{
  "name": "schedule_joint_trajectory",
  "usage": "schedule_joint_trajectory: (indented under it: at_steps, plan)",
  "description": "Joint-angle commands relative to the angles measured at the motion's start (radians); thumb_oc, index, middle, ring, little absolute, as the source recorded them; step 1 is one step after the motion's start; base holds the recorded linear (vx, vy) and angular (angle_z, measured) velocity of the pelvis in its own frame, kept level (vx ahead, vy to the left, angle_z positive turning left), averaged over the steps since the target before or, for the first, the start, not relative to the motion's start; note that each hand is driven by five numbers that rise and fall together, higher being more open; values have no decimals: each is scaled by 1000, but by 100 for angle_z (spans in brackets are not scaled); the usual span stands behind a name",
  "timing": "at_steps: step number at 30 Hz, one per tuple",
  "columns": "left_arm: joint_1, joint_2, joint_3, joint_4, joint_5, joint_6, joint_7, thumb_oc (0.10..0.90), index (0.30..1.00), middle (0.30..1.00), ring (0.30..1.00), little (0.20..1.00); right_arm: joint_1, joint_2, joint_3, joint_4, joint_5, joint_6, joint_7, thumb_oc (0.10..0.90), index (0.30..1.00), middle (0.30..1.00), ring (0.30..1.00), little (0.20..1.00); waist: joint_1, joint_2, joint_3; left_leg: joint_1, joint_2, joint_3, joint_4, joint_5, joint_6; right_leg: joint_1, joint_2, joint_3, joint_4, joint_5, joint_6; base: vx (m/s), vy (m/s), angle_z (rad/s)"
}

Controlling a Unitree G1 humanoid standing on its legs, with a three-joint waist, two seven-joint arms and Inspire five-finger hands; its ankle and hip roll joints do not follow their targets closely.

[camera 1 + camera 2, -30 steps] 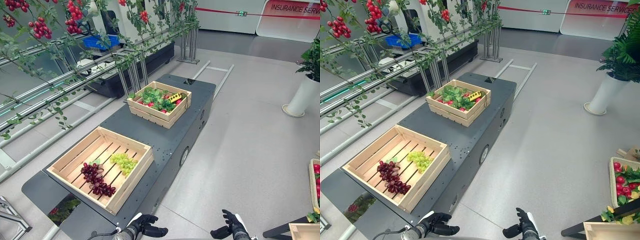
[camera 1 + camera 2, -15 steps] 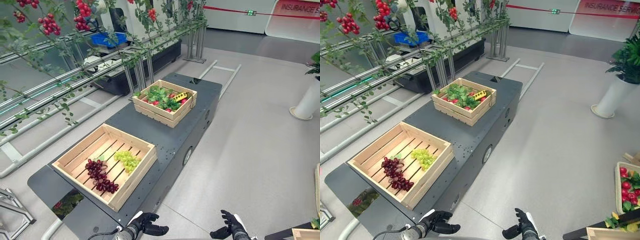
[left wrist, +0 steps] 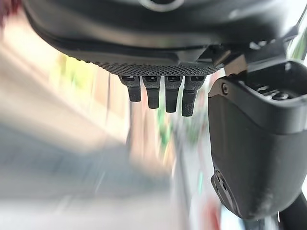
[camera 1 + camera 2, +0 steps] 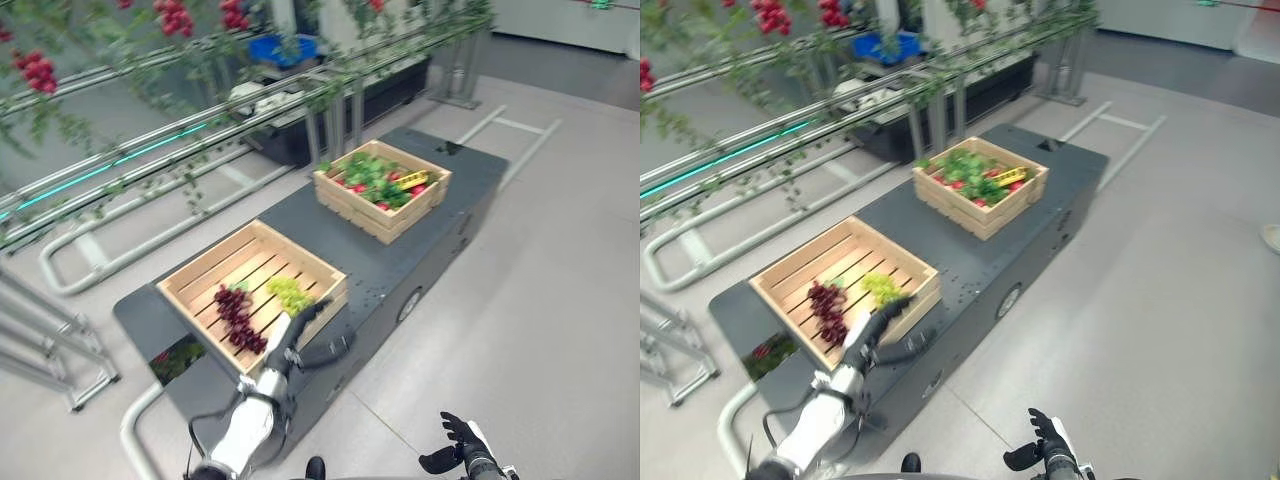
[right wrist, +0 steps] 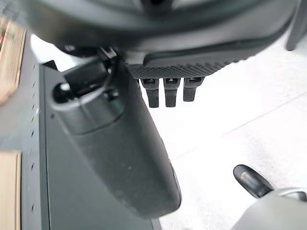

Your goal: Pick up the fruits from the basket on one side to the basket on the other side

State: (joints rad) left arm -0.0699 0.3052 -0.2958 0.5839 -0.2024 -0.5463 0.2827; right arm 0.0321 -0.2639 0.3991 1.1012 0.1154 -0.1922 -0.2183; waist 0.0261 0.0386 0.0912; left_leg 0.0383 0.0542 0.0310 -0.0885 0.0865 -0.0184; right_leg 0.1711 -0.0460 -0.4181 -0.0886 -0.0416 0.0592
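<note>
left hand: fingers straight, empty, at near crate rim | green grapes just ahead, purple grapes beside | right hand: low, relaxed, empty, well apart

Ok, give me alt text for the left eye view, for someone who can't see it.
The left robot hand, fingers straight, reaches over the near edge of a wooden crate holding purple grapes and green grapes on a dark platform. A farther crate holds leafy greens and red fruit; the right robot hand waits low.
</note>
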Motion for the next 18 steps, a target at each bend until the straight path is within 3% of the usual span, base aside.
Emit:
schedule_joint_trajectory:
  at_steps: [1,5,6,8,10,12,14,15,17,18]
  plan:
    - [-121,48,114,-67,6,-40,198,800,900,900,900,900,-93,12,-67,14,95,-36,-66,800,900,900,900,900,55,-49,49,76,-48,-12,1,-120,39,-9,-57,98,82,-25,-25,212,279,31]
    - [-129,74,196,-101,17,-15,265,800,900,900,900,900,-82,12,-102,13,68,-48,-62,800,900,900,900,900,52,-48,50,103,-52,-1,1,-123,59,-20,-82,102,175,-51,-10,143,196,24]
    - [-134,83,215,-117,14,3,271,800,900,900,900,900,-79,10,-108,14,51,-46,-63,800,900,900,900,900,52,-48,51,107,-61,-1,1,-122,72,-39,-92,107,248,-56,0,144,231,26]
    - [-141,105,232,-125,19,18,266,800,900,900,900,900,-71,4,-117,12,33,-53,-57,800,900,900,900,900,42,-46,66,109,-80,8,2,-120,95,-137,-138,121,508,7,39,118,249,18]
    - [-154,126,235,-121,12,20,260,800,900,900,900,900,-58,-5,-119,2,28,-61,-50,800,900,900,900,900,28,-47,82,112,-92,8,3,-118,101,-208,-145,163,620,52,53,105,102,2]
    - [-183,162,235,-101,3,35,251,800,900,900,900,900,-31,-11,-118,-2,8,-81,-40,800,900,900,900,900,-1,-46,91,120,-88,-4,1,-119,94,-242,-122,211,516,83,52,177,-48,21]
    - [-210,189,236,-96,-2,60,248,800,900,900,900,900,-24,-9,-113,0,-10,-95,-31,800,900,900,900,900,-11,-44,88,123,-74,-3,1,-124,85,-233,-121,214,399,85,44,139,-149,40]
    - [-253,218,226,-69,-24,66,243,800,900,900,900,900,-31,-9,-105,8,-17,-112,-25,800,900,900,900,900,-24,-44,88,118,-67,-6,1,-141,86,-243,-102,260,238,112,46,81,-216,32]
    - [-298,242,203,-47,-21,75,250,800,900,900,900,900,-45,-13,-98,18,-21,-121,-17,800,900,900,900,900,-42,-42,92,107,-66,-25,1,-154,96,-273,-84,329,166,127,46,77,-236,32]
    - [-318,253,184,-51,7,94,249,800,900,900,900,900,-53,-16,-90,22,-9,-116,-17,800,900,900,900,900,-45,-45,91,90,-68,-53,1,-150,97,-250,-69,348,145,105,42,104,-223,41]
